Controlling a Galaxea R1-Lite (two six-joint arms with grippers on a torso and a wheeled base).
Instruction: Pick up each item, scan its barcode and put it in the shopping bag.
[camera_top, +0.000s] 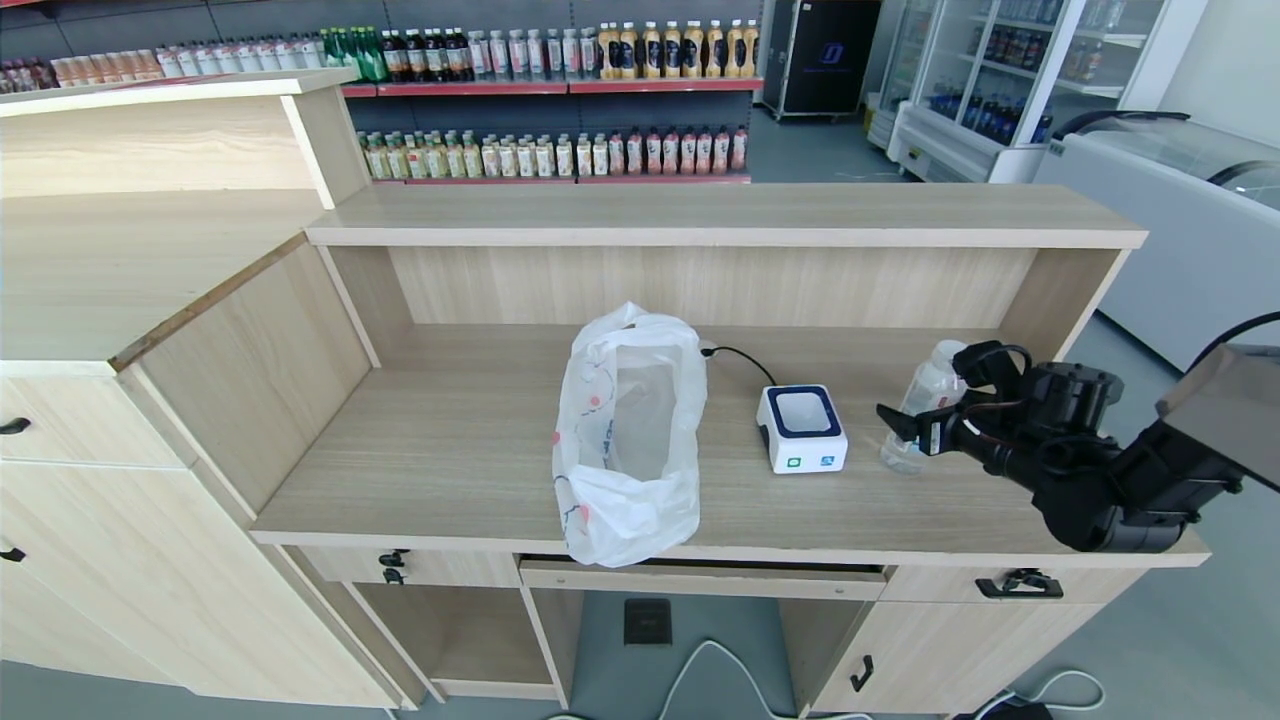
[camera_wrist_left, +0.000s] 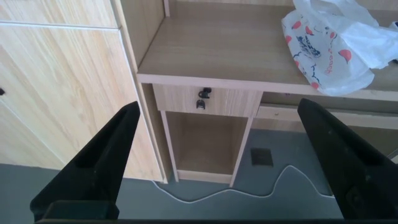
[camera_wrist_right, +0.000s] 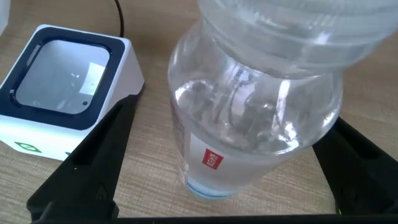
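A clear plastic water bottle (camera_top: 925, 400) (camera_wrist_right: 249, 124) with a small red label stands upright at the right of the wooden counter (camera_top: 450, 450). My right gripper (camera_top: 928, 385) (camera_wrist_right: 233, 115) is open around it, one finger on each side, with a gap visible on the scanner's side. Just left of the bottle sits the white barcode scanner (camera_top: 800, 425) (camera_wrist_right: 62, 81), its blue-framed window facing up. The white shopping bag (camera_top: 625, 440) (camera_wrist_left: 329, 43) stands open at the counter's middle. My left gripper (camera_wrist_left: 219, 106) hangs open and holds nothing, below counter height, off the counter's left front.
A black cable (camera_top: 735, 352) runs from the scanner to the bag's right edge. A raised shelf (camera_top: 720, 215) overhangs the back, with side walls left and right. Drawers with black handles (camera_top: 1018, 583) sit under the front edge. Bare counter lies left of the bag.
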